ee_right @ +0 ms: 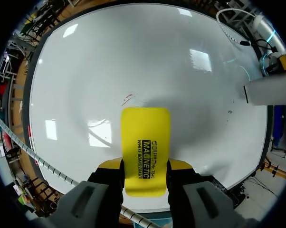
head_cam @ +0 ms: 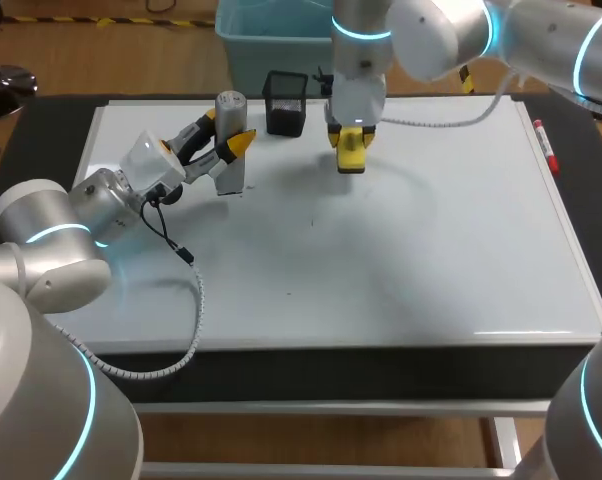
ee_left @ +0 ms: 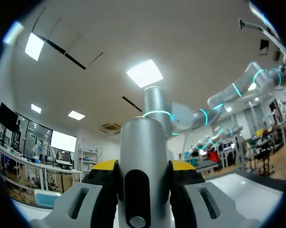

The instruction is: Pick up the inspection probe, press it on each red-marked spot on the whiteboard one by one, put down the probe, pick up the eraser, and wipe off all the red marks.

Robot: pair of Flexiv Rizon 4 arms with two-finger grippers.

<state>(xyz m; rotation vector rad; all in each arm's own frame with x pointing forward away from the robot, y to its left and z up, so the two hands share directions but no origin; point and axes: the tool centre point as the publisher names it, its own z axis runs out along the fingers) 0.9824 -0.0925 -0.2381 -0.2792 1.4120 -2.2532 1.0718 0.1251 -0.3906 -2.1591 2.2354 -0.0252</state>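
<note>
Eraser [ee_right: 146,142], yellow with black print, sits clamped in the right hand [ee_right: 145,167]; left hand [ee_left: 143,168] grips the silver probe [ee_left: 144,142].

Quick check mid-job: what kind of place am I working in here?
Probably a robot test bench: a whiteboard lies flat on the table, the left gripper holds a grey probe, the right gripper a yellow eraser.

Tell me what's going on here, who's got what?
The left gripper is shut on the probe, held upright at the whiteboard's far left. The right gripper is shut on the yellow eraser, over the far middle of the board. A faint red mark shows just ahead of the eraser, so wiping isn't done. Whether the eraser touches the board is unclear.
</note>
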